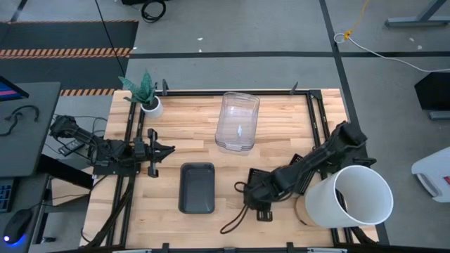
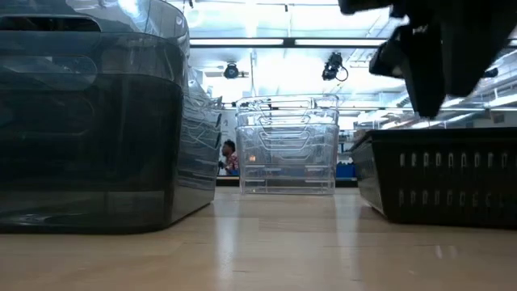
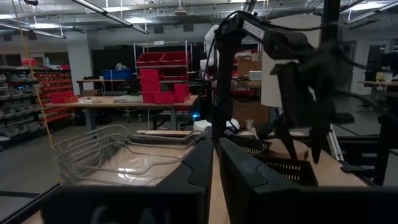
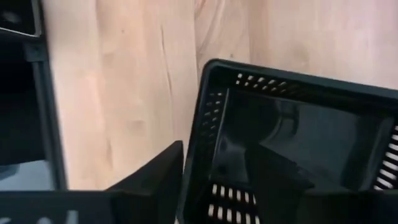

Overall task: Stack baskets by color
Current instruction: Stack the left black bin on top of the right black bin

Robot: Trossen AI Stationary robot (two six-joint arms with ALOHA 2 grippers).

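Clear plastic baskets (image 1: 239, 121): one nested stack, three rims showing in the low view, standing at 12 o'clock of the tabletop (image 1: 281, 151).
Smoky grey baskets (image 2: 89, 121): one nested stack, layered walls showing, looming close to the low camera; I cannot tell how many.
Black mesh basket (image 1: 197, 187): one visible from above, lying under the right claw; rounded corners, rows of small slots along its walls, glossy floor.
Right claw (image 4: 217, 158): fingers standing apart, one hanging outside the black mesh basket's end wall and one inside it; whether they are touching it I cannot tell.
Left claw (image 1: 167, 148): waiting at 9 o'clock, fingers sitting nearly together with only a thin slit, gripping nothing.
White lampshade (image 1: 355, 197): one, sitting at 4 o'clock over the right arm.
Plant pot (image 1: 150, 105): one, white, carrying green leaves at 10 o'clock.
Surface: pale wooden planks inside a black frame.
Room: grey floor with a striped hazard band (image 1: 67, 51), red bins (image 3: 161, 74) on shelving, ceiling strip lights glowing, a person (image 2: 229, 156) showing far behind the clear stack.
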